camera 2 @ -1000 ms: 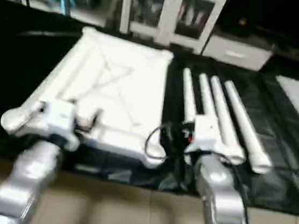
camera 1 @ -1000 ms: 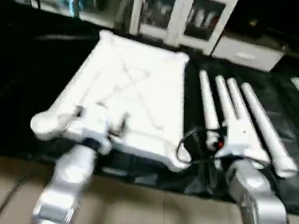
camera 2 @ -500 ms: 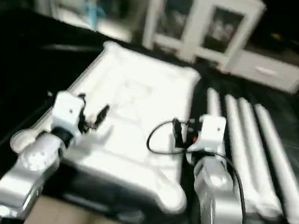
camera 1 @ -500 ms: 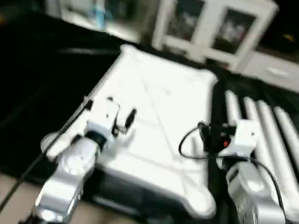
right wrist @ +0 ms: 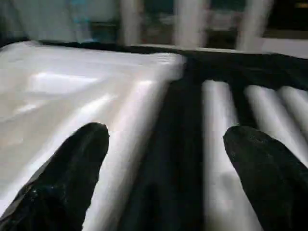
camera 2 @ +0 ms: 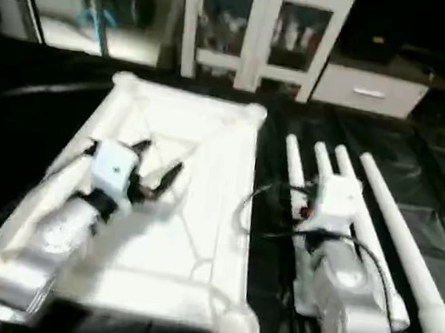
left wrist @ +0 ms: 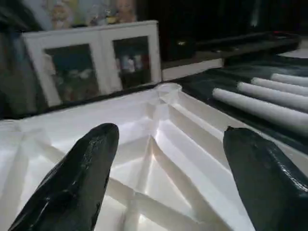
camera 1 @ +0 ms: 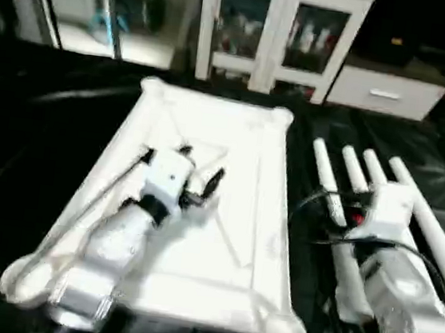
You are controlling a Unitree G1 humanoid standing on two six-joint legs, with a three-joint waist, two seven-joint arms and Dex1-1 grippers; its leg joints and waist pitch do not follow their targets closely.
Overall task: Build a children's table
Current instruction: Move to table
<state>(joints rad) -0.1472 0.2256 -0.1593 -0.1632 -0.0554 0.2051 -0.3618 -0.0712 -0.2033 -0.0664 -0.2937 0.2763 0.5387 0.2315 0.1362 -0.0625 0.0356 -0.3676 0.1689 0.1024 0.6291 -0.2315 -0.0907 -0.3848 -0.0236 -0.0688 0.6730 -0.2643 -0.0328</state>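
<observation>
Lying ribbed-side up on the black-covered bench [camera 1: 41,138], your tabletop [camera 1: 246,169] has every visible corner socket empty, and four tube legs [camera 2: 396,234] rest side by side just to its right, so I judge no leg is fitted yet. Your left gripper [left wrist: 166,168] hovers spread over the X ribs, empty. Your right gripper [right wrist: 166,168] gapes over the nearest leg, holding nothing.

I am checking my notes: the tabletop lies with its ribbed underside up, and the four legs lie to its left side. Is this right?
Not quite. The tabletop does lie ribbed side up, but the four legs lie to its right, as the right eye view shows.
</observation>
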